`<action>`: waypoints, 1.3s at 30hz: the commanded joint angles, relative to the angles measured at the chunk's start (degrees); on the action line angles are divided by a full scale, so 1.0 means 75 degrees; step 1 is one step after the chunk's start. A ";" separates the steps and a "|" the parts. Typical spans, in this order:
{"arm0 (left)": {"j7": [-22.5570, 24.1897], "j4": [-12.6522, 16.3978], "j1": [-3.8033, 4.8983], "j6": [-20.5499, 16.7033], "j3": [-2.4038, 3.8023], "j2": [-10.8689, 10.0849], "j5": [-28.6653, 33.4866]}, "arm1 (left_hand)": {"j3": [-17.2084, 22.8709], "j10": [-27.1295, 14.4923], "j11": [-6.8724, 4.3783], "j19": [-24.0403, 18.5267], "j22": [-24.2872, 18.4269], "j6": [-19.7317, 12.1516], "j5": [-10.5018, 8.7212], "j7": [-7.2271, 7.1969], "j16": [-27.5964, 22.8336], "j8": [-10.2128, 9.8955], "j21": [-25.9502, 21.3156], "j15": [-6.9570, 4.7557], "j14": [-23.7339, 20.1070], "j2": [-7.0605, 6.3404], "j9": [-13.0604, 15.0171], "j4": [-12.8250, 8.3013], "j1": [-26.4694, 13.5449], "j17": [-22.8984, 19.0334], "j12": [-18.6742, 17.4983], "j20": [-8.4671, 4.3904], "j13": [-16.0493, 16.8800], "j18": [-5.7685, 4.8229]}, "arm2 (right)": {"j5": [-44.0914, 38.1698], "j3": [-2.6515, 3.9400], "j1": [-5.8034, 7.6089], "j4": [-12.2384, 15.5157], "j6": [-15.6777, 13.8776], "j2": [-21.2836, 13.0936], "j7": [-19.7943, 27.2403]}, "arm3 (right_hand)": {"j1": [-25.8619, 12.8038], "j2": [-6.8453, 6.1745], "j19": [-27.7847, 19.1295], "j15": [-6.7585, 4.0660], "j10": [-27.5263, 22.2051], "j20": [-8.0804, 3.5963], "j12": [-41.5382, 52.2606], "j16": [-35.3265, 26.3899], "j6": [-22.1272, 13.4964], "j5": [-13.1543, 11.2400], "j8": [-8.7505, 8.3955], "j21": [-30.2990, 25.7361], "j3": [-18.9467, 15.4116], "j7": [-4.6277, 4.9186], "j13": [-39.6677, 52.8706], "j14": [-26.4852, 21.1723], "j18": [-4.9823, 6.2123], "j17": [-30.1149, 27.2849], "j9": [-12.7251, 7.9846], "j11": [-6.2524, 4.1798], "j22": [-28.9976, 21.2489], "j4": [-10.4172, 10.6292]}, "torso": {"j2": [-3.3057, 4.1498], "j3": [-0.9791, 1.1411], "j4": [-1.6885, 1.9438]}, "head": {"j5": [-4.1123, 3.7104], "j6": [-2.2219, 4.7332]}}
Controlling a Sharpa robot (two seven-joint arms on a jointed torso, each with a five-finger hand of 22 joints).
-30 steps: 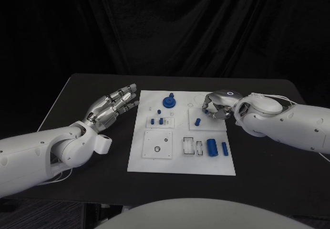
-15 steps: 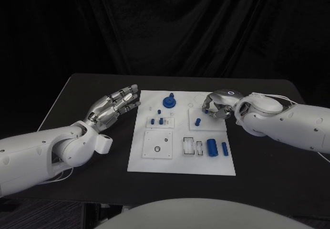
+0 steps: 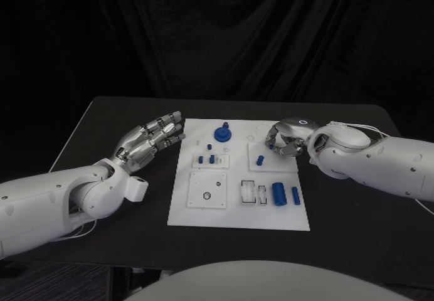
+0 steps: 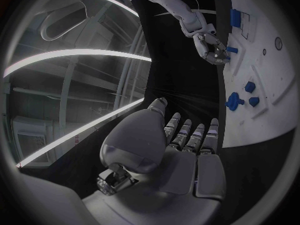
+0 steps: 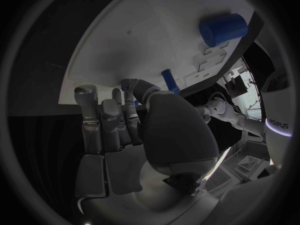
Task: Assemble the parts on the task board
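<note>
Head view: left hand hovers with fingers spread, holding nothing, beside the task board, apparently waiting. Left wrist view: right hand curls over the board's far corner. Right wrist view: whether its fingers grip the small blue part, I cannot tell.

Head camera overhead; wrist cameras share task board.

The task board looks like smooth matt white plastic, the parts on it smooth blue plastic. Both arms wear glossy white shells, and the left hand and right hand gleam like polished metal over the matt black table.
</note>
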 commanded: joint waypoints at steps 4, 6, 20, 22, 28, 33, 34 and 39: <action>0.1203 -0.0011 -0.0022 0.0156 0.0006 0.0017 0.0022 | 0.0016 0.0003 0.0053 0.0072 0.0010 0.0074 0.0042 0.0044 0.0034 0.0033 0.0039 0.0046 0.0026 -0.0018 0.0003 -0.0081 0.0076 0.0010 0.0020 0.0010 0.0010 -0.0107 | 0.0043 0.0005 -0.0064 -0.0076 0.0090 0.0046 0.0006 | -0.0017 0.0012 0.0063 -0.0030 0.0168 -0.0027 0.0086 0.0038 -0.0014 -0.0067 -0.0050 0.0035 0.0014 0.0051 -0.0015 0.0049 -0.0043 -0.0011 0.0018 -0.0020 0.0331 -0.0075 | 0.0000 0.0003 -0.0001 | 0.0001 0.0000; 0.1197 -0.0010 -0.0024 0.0161 0.0006 0.0016 0.0022 | 0.0028 0.0005 0.0054 0.0081 0.0010 0.0088 0.0050 0.0060 0.0038 0.0036 0.0041 0.0053 0.0029 -0.0015 0.0005 -0.0093 0.0074 0.0010 0.0023 0.0010 0.0011 -0.0116 | 0.0044 0.0005 -0.0082 -0.0096 0.0101 0.0054 0.0018 | -0.0021 0.0006 0.0069 -0.0031 0.0178 -0.0029 0.0089 0.0039 -0.0018 -0.0071 -0.0054 0.0043 0.0011 0.0054 -0.0016 0.0051 -0.0045 -0.0011 0.0018 -0.0021 0.0335 -0.0076 | 0.0000 0.0002 -0.0005 | 0.0000 0.0000; 0.1140 -0.0047 -0.0044 0.0184 0.0006 0.0029 0.0022 | 0.0093 0.0016 0.0070 0.0123 0.0011 0.0201 0.0088 0.0141 0.0063 0.0057 0.0051 0.0088 0.0052 0.0011 0.0022 -0.0132 0.0043 0.0014 0.0041 0.0011 0.0013 -0.0161 | 0.0045 0.0005 -0.0139 -0.0175 -0.0090 0.0082 0.0177 | 0.0092 0.0097 0.0289 -0.0142 0.0722 -0.0125 0.0160 0.0130 0.0250 -0.0062 0.0081 0.0344 0.0036 -0.0001 -0.0090 0.0204 -0.0105 0.0103 0.0141 -0.0150 0.0454 -0.0174 | 0.0002 -0.0003 0.0000 | -0.0022 0.0000; 0.1133 -0.0054 -0.0047 0.0188 0.0006 0.0033 0.0022 | 0.0096 0.0018 0.0071 0.0123 0.0008 0.0207 0.0089 0.0145 0.0064 0.0058 0.0051 0.0089 0.0054 0.0013 0.0023 -0.0133 0.0041 0.0015 0.0043 0.0011 0.0014 -0.0163 | 0.0047 0.0006 -0.0140 -0.0174 -0.0160 0.0082 0.0214 | 0.0084 0.0119 0.0397 -0.0185 0.0894 -0.0164 0.0112 0.0174 0.0318 -0.0081 0.0126 0.0494 0.0012 -0.0038 -0.0151 0.0292 -0.0138 0.0172 0.0197 -0.0197 0.0509 -0.0175 | 0.0004 -0.0001 -0.0001 | -0.0024 0.0000; 0.1104 -0.0082 -0.0056 0.0189 0.0006 0.0042 0.0022 | 0.0103 0.0021 0.0075 0.0129 0.0010 0.0221 0.0090 0.0154 0.0069 0.0061 0.0053 0.0094 0.0059 0.0017 0.0025 -0.0135 0.0035 0.0016 0.0048 0.0011 0.0014 -0.0168 | 0.0161 0.0007 -0.0141 -0.0180 -0.0345 0.0072 0.0294 | 0.0012 0.0127 0.0472 -0.0211 0.1048 -0.0200 -0.0020 0.0192 0.0382 -0.0244 0.0169 0.0535 -0.0061 -0.0073 -0.0260 0.0367 -0.0152 0.0194 0.0277 -0.0240 0.0526 -0.0124 | 0.0004 0.0001 -0.0009 | -0.0017 0.0000; 0.1069 -0.0096 -0.0060 0.0178 0.0006 0.0040 0.0022 | 0.0109 0.0022 0.0081 0.0129 0.0005 0.0212 0.0090 0.0161 0.0071 0.0060 0.0052 0.0099 0.0061 0.0020 0.0023 -0.0136 0.0029 0.0017 0.0050 0.0012 0.0015 -0.0174 | 0.0219 0.0014 -0.0140 -0.0171 -0.0478 0.0050 0.0329 | -0.0057 0.0138 0.0515 -0.0224 0.1123 -0.0206 -0.0109 0.0208 0.0423 -0.0355 0.0197 0.0549 -0.0120 -0.0097 -0.0327 0.0410 -0.0164 0.0218 0.0329 -0.0254 0.0529 -0.0057 | 0.0004 0.0003 -0.0018 | 0.0009 0.0000; 0.1058 -0.0098 -0.0060 0.0176 0.0006 0.0040 0.0023 | 0.0109 0.0022 0.0081 0.0129 0.0005 0.0212 0.0090 0.0161 0.0071 0.0060 0.0052 0.0099 0.0061 0.0020 0.0023 -0.0136 0.0029 0.0017 0.0050 0.0012 0.0015 -0.0174 | 0.0239 0.0017 -0.0140 -0.0165 -0.0502 0.0043 0.0335 | -0.0065 0.0141 0.0520 -0.0226 0.1134 -0.0208 -0.0122 0.0208 0.0434 -0.0359 0.0204 0.0547 -0.0127 -0.0101 -0.0337 0.0414 -0.0164 0.0218 0.0338 -0.0257 0.0528 -0.0048 | 0.0004 0.0003 -0.0018 | 0.0013 0.0000; 0.1014 -0.0107 -0.0062 0.0168 0.0006 0.0038 0.0023 | 0.0128 0.0022 0.0120 0.0144 -0.0004 0.0196 0.0083 0.0176 0.0079 0.0053 0.0055 0.0128 0.0064 0.0027 0.0018 -0.0132 -0.0008 0.0017 0.0048 0.0019 0.0014 -0.0204 | 0.0299 0.0043 -0.0134 -0.0120 -0.0619 0.0007 0.0354 | -0.0087 0.0140 0.0539 -0.0234 0.1175 -0.0214 -0.0173 0.0213 0.0473 -0.0364 0.0230 0.0542 -0.0152 -0.0117 -0.0375 0.0431 -0.0166 0.0223 0.0374 -0.0268 0.0525 -0.0023 | 0.0005 0.0002 -0.0005 | 0.0021 0.0000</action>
